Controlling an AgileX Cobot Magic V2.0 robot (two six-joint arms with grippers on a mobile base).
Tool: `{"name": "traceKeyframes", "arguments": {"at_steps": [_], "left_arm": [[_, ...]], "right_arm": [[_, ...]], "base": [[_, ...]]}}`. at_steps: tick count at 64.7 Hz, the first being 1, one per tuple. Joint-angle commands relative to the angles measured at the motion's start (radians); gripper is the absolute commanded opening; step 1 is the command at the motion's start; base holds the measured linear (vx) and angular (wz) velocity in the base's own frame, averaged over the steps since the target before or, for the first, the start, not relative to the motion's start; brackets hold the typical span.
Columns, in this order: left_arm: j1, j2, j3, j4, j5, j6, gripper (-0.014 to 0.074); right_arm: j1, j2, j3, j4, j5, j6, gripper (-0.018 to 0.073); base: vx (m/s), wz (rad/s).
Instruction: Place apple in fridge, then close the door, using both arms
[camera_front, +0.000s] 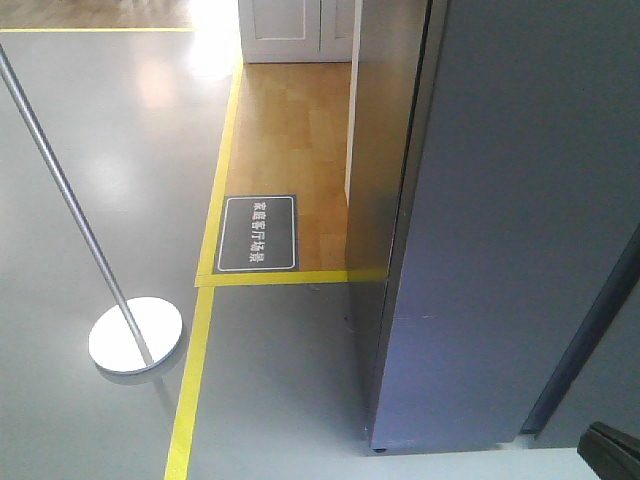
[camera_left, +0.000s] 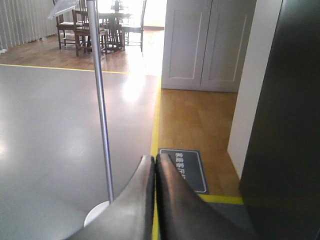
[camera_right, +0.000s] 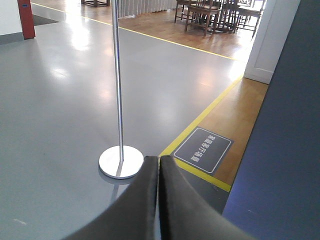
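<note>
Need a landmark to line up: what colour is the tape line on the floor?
Yellow. The tape line shows best in the exterior front view.

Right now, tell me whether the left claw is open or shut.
Shut. In the left wrist view the left claw has its two dark fingers pressed together, with nothing between them.

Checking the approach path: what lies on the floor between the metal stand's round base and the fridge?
In the front view, bare grey floor, then a yellow tape line, separate the stand base from the fridge; nothing else.
</note>
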Motion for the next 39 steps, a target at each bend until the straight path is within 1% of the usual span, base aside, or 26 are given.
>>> {"name": "traceKeyframes", "arguments": {"at_steps": [1,8,39], "left_arm": [[-0.002,-0.016,-0.016,0.024,-0.056,-0.032,-0.0006],[-0.004,-0.016,-0.016,0.042,-0.046,-0.068,-0.0006],[-0.004,-0.016,-0.017,0.042,-0.069,-0.065,-0.0006]], "right_arm": [[-0.004,0.012,-0.025,0.033,-0.043,-0.001,-0.0003],[-0.004,0.012,-0.025,0.033,-0.043,-0.001,-0.0003],[-0.004,0.012,-0.025,0.033,-0.043,-0.001,-0.0003]], "base": [[0.0,0.0],[0.0,0.0],[0.0,0.0]]}}
